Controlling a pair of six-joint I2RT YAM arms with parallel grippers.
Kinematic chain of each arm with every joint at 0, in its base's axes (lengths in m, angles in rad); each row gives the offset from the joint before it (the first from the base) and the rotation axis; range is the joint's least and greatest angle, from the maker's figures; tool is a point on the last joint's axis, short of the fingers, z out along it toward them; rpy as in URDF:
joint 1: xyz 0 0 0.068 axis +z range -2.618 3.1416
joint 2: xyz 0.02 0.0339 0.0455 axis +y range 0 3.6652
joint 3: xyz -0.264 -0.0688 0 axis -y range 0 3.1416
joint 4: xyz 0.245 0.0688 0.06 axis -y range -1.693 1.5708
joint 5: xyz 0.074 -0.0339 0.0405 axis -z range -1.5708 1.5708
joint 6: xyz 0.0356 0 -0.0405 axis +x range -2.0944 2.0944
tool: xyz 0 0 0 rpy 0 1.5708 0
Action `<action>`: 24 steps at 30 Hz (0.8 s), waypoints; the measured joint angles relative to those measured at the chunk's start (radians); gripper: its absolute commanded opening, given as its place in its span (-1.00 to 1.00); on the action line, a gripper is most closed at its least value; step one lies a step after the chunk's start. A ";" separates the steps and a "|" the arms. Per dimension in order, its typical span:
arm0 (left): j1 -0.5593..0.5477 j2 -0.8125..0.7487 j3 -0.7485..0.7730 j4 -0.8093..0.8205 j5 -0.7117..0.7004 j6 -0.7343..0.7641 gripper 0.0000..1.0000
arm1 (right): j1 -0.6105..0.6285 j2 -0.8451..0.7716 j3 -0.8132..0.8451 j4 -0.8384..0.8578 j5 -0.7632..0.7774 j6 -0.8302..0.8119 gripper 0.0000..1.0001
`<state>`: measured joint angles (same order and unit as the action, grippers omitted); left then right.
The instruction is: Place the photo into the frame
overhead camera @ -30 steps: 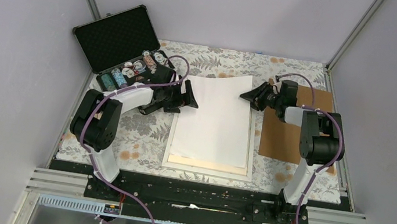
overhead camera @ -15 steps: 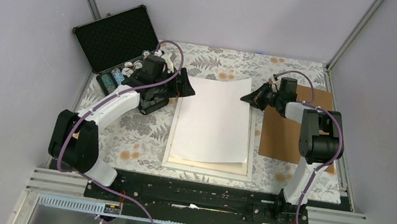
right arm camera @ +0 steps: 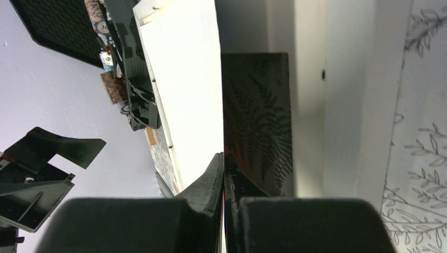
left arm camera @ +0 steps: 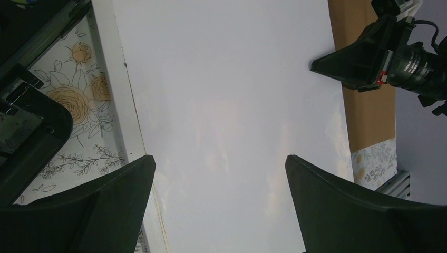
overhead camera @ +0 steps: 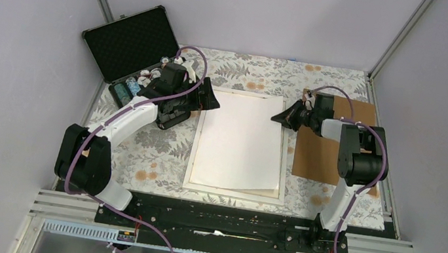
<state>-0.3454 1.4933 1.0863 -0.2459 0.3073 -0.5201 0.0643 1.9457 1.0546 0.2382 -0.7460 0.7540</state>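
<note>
Both arms are the same build. The left arm (overhead camera: 123, 119) and right arm (overhead camera: 355, 159) have white plastic link shells with chunky black joint housings. A purple cable (overhead camera: 190, 48) runs loose along each one, from the base to the wrist. The left end effector (left arm camera: 219, 200) has two broad matte-black fingers (left arm camera: 89, 211), wedge-shaped and tapering toward the tips. The right end effector (right arm camera: 224, 174) has the same black pair. The left wrist cam shows a round black body behind it with tiny white lettering (left arm camera: 408, 66) and a small red mark. The bases are bolted to a black plate (overhead camera: 221, 222).
</note>
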 measured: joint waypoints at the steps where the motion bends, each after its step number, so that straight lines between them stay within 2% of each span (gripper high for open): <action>1: 0.000 0.000 0.000 0.000 0.000 0.000 0.97 | 0.000 -0.003 -0.013 0.003 0.003 0.003 -1.00; 24: 0.000 0.000 0.000 0.002 0.012 -0.001 0.97 | 0.010 -0.025 -0.104 0.169 0.049 0.064 -1.00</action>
<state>-0.3454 1.4933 1.0859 -0.2443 0.3195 -0.5209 0.0742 1.9209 0.9504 0.4072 -0.6971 0.8181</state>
